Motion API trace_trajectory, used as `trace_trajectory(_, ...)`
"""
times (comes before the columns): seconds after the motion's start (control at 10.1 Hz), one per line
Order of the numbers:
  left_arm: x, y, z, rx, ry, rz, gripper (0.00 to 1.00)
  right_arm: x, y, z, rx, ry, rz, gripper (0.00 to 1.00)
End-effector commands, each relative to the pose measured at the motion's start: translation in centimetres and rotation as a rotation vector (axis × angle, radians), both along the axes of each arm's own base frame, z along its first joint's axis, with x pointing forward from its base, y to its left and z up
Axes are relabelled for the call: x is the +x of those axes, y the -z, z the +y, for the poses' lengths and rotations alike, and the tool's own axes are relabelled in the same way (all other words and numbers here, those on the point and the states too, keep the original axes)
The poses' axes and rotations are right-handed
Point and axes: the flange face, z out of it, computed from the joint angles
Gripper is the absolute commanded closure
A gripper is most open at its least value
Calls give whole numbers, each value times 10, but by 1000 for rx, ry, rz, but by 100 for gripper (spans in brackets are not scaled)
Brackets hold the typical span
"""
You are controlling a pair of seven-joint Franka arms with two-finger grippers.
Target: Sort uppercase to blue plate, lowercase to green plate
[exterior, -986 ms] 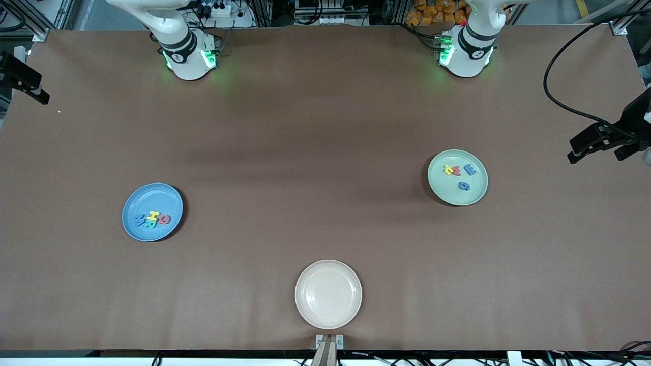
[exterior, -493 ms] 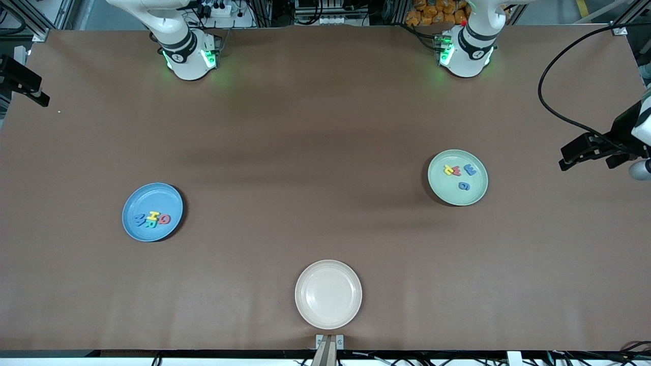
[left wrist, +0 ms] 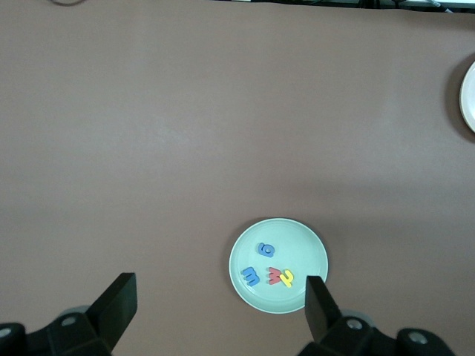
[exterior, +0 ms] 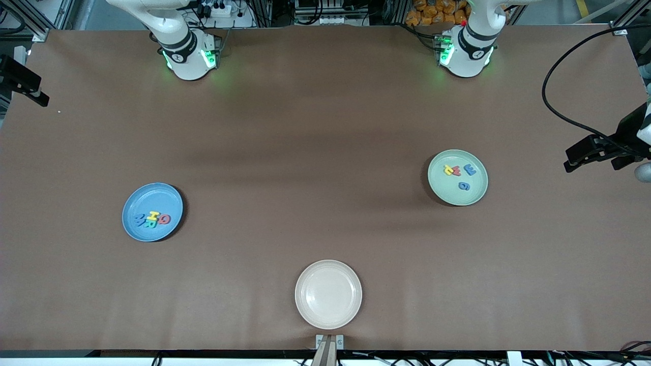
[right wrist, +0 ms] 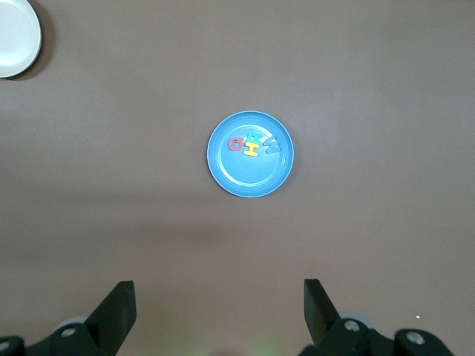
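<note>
The sorting looks finished: four small foam capitals [exterior: 151, 219] lie in the shallow sky-blue plate [right wrist: 250, 178] below the right end effector [right wrist: 219, 311], four lowercase [left wrist: 268, 272] in the mint-green plate [left wrist: 297, 237] under the left end effector [left wrist: 221, 308]. Both hang high above the worktop [exterior: 305, 152], fingers apart, empty.

cream plate [exterior: 328, 294] (bare), brown table [exterior: 305, 152]
</note>
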Motion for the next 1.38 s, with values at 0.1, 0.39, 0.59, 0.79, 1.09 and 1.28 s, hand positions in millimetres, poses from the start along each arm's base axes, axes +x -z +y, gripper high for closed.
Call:
trace_trajectory(0.1, -11, 0, -3, -10, 48, -3, 0, 0, -4, -8, 7, 14, 6, 0)
trace_trajectory(0.39, -29, 11, -6, -14, 52, -32, 0, -1, -5, -11, 9, 19, 6, 0)
trace_trajectory(0.59, -37, 15, -4, -14, 50, -40, 0, -1, -5, -11, 9, 19, 6, 0)
trace_trajectory(0.79, -39, 17, -4, -13, 51, -42, 0, -1, -5, -12, 9, 20, 6, 0)
trace_trajectory(1.09, -40, 16, -5, -13, 54, -45, 0, -1, -4, -11, 7, 18, 8, 0)
trace_trajectory(1.28, -40, 16, -5, -13, 54, -46, 0, -1, -4, -12, 7, 19, 8, 0)
